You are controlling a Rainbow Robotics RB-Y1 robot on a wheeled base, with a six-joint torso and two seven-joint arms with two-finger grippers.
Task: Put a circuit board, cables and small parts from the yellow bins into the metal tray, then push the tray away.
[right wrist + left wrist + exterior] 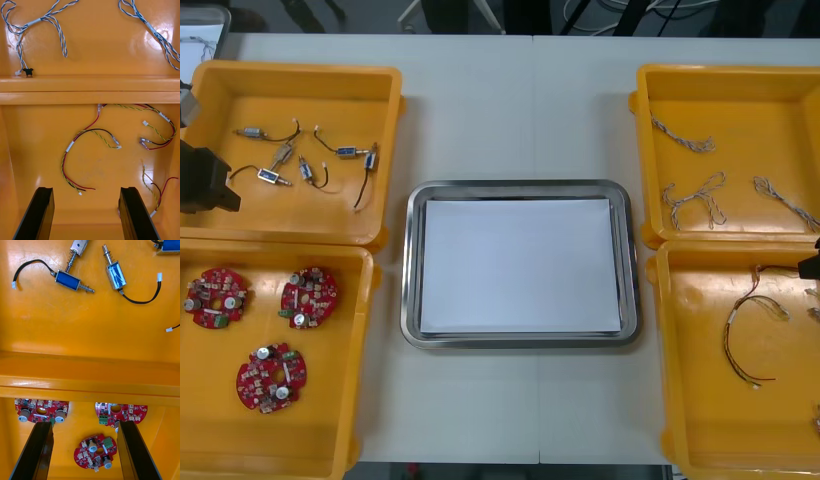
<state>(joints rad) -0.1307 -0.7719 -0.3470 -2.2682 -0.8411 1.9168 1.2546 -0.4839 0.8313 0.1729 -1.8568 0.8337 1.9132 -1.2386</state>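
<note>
End effector [84, 425] (left) near circuit board [95, 455]

Three circuit boards [308, 297], three blue-and-white cables [41, 18], perhaps six small metal parts [350, 152].

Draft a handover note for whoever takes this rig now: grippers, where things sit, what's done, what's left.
Left gripper: open, holding nothing, by the left yellow bins.
Right gripper: open, holding nothing, over the near right bin.
Three circuit boards near left; small metal parts far left; blue and white cables far right; red and yellow cables near right.
Metal tray, white inside, between the bins, nothing in it.
Done: nothing. Left: load a board, cables and parts, then push the tray away.
</note>
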